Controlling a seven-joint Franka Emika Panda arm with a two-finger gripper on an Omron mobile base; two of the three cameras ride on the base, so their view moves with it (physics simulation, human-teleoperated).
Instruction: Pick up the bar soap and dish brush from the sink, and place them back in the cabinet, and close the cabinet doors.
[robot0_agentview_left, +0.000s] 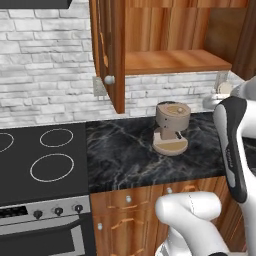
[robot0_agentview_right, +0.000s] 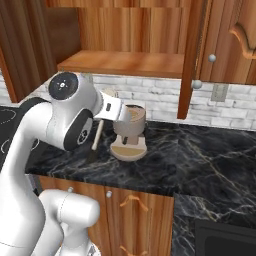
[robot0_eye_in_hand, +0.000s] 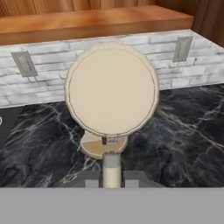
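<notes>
My gripper (robot0_eye_in_hand: 111, 177) is shut on the dish brush's thin pale handle (robot0_eye_in_hand: 111, 168). Its round cream head (robot0_eye_in_hand: 111, 89) stands upright close before the hand camera. From the right base view the handle (robot0_agentview_right: 97, 136) hangs down below the hand, above the dark stone counter. The head (robot0_agentview_left: 225, 89) peeks out beside my arm in the left base view. The reddish-brown wall cabinet (robot0_agentview_left: 175, 61) stands open above, its inner shelf (robot0_agentview_right: 125, 63) bare. One cabinet door (robot0_agentview_left: 114, 50) is swung out on the left, another (robot0_agentview_right: 192, 55) on the right. The bar soap is out of view.
A tan coffee machine (robot0_agentview_left: 171, 127) stands on the marbled counter (robot0_agentview_left: 120, 155) under the cabinet, right behind the brush (robot0_agentview_right: 131, 131). A black stovetop (robot0_agentview_left: 45, 155) lies to the left. Wall outlets (robot0_eye_in_hand: 25, 64) dot the white brick. A black recess (robot0_agentview_right: 225, 240) is set in the stone at the right.
</notes>
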